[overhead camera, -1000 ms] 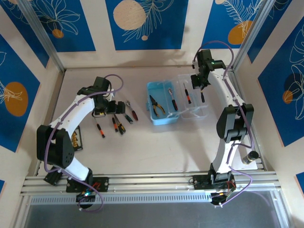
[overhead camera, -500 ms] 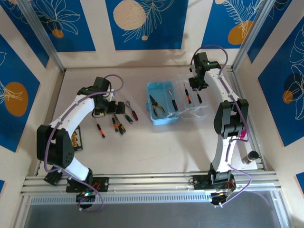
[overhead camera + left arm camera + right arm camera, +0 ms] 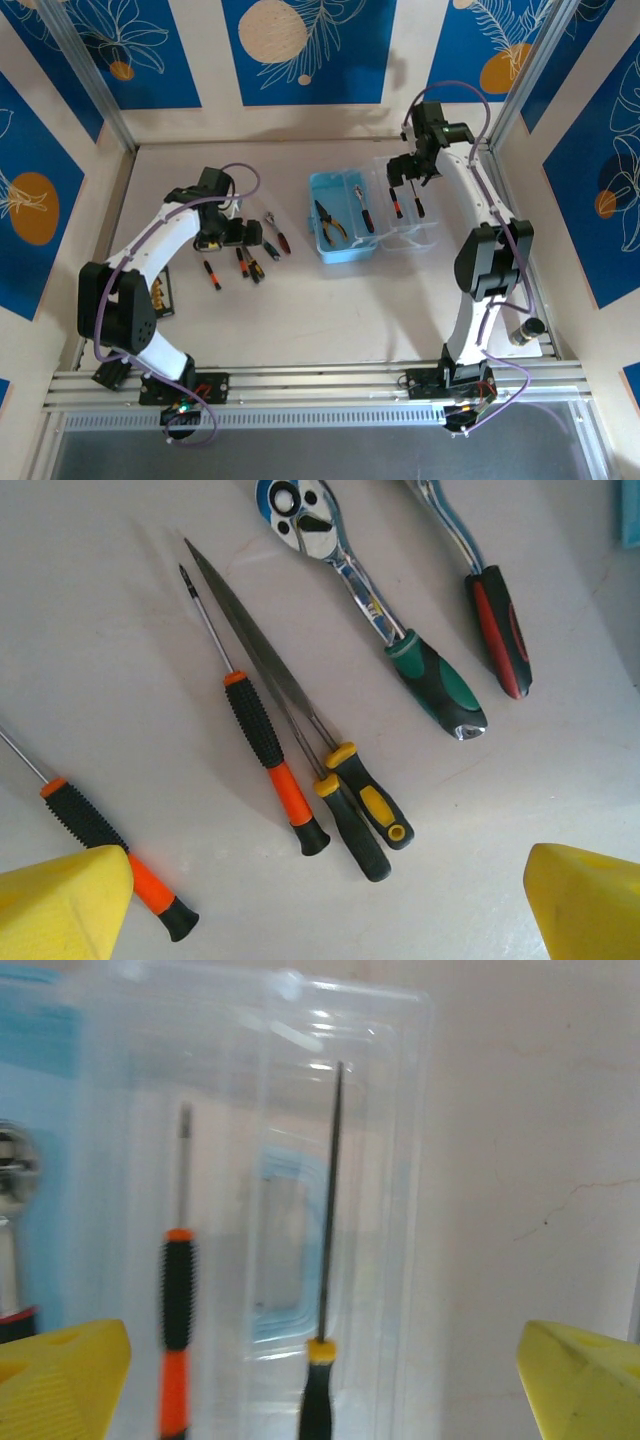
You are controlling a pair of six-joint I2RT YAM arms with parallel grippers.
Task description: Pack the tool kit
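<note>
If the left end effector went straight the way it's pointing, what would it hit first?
Likely the handles of the two yellow-and-black tools, lying roughly centred ahead of the open left end effector; the nearer orange screwdriver lies just beside. Depth is hard to judge.

The left arm [image 3: 160, 232] and the right arm [image 3: 480, 192] are slim white links joined by chunky black joints. A purple cable [image 3: 243, 172] loops along each arm. The left pincer [image 3: 320, 910] and the right pincer [image 3: 320, 1380] end in blunt, wedge-shaped yellow fingers [image 3: 60, 905].
</note>
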